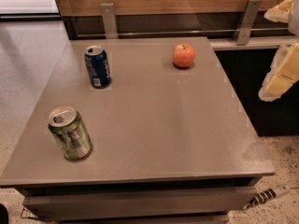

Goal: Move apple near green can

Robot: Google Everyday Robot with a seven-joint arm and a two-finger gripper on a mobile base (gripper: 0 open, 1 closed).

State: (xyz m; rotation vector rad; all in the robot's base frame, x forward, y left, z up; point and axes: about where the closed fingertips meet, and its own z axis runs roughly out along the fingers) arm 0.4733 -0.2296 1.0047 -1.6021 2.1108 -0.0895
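The apple [183, 55], red-orange with a short dark stem, sits on the grey table [159, 120] near its far right corner. The green can [70, 133] with a silver top stands near the table's front left corner, far from the apple. My gripper [281, 71] shows as pale yellowish parts at the right edge of the view, beyond the table's right side. It is to the right of the apple and touches nothing.
A dark blue can [97, 66] stands at the table's far left. A wooden panel with two metal brackets [108, 20] runs behind the table. A cable [268, 196] lies on the speckled floor at the lower right.
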